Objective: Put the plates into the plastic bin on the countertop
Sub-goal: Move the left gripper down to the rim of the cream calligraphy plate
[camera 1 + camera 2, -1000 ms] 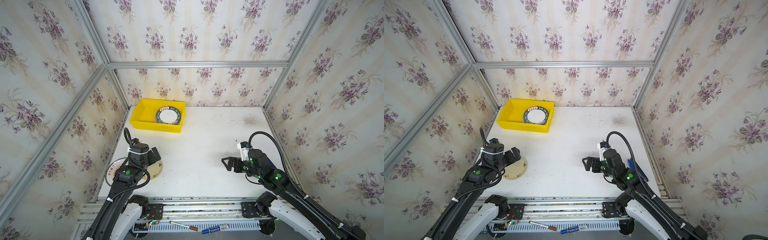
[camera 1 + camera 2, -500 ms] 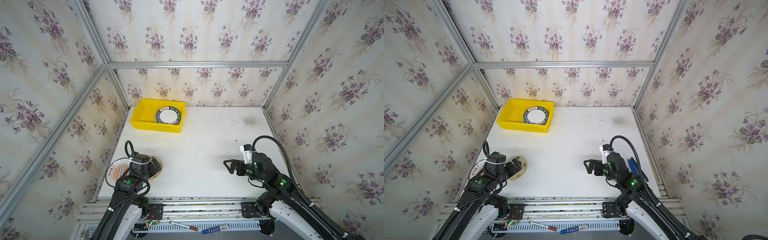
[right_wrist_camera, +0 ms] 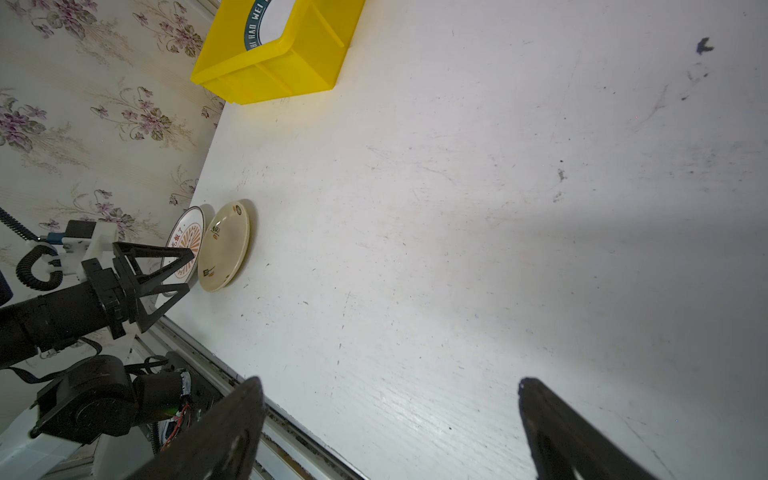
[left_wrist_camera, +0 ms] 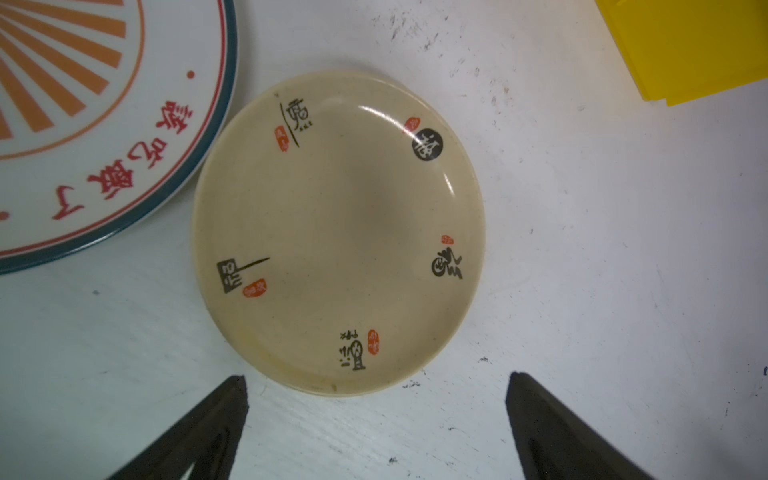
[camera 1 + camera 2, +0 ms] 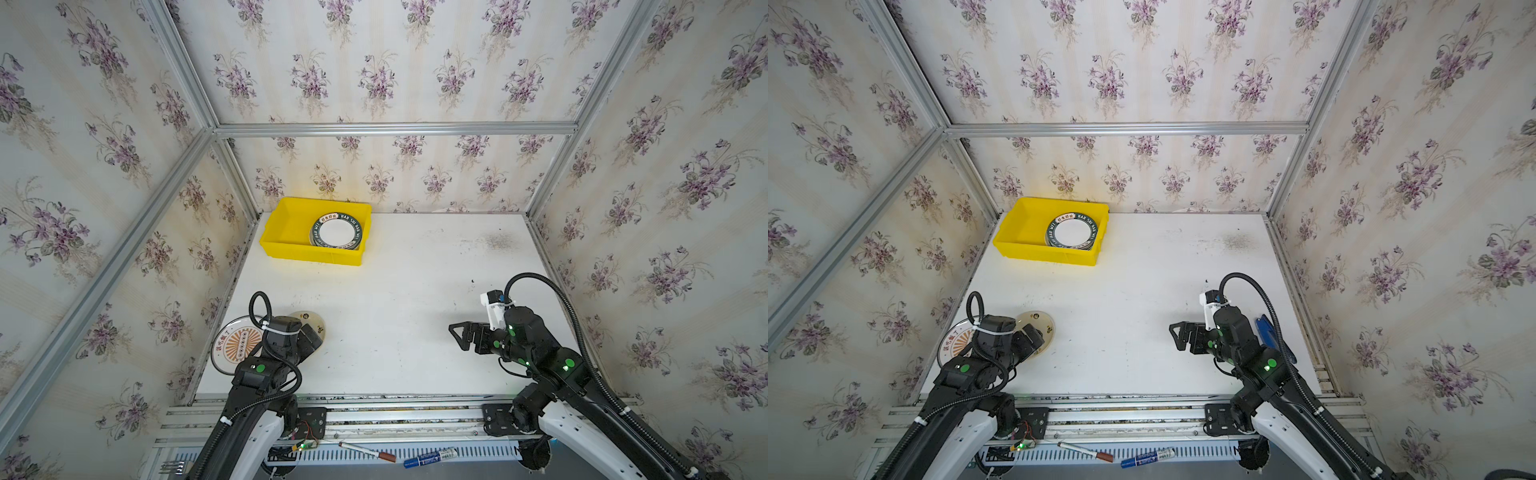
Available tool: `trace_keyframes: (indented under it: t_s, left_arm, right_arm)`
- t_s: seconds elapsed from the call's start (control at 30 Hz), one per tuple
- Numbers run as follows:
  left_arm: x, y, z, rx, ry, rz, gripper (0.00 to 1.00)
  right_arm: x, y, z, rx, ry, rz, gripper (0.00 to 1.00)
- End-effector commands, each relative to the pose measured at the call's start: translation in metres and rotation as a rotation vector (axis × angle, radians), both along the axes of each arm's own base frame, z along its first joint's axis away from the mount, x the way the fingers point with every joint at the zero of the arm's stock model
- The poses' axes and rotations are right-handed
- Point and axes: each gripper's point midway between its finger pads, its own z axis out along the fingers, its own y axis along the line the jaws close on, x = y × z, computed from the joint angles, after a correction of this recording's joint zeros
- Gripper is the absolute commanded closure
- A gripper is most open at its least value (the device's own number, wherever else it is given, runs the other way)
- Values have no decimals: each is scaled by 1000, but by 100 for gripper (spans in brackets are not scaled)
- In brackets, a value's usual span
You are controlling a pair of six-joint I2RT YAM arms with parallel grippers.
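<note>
Left wrist view: my left gripper point(image 4: 376, 376), wide open and empty, aims down at the cream plate point(image 4: 338, 232), half hidden in both top views.

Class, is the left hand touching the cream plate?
Apart. Left wrist view: bare countertop shows between fingertips of the left hand and the cream plate.

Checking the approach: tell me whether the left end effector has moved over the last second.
Yes. In a top view the left end effector has pulled back toward the front rail, away from the yellow bin.
</note>
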Motion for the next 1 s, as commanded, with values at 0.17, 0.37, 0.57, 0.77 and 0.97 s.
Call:
trace_keyframes:
  t_s: [0.17, 0.37, 0.57, 0.77, 0.97]
  left_arm:
    - [-2, 10, -13, 19, 22, 77, 0]
    - [-4, 17, -22, 64, 57, 94, 0]
    - [6, 18, -22, 79, 34, 102, 0]
    - [20, 14, -27, 76, 56, 81, 0]
    - [35, 6, -28, 92, 81, -2, 0]
  right_arm:
    - [3, -2, 1, -27, -22, 5, 2]
    - [4, -6, 2, -54, -28, 3, 2]
    - [7, -7, 3, -72, -36, 1, 2]
    - [8, -7, 5, -92, -34, 13, 2]
    - [10, -17, -2, -101, -20, -29, 2]
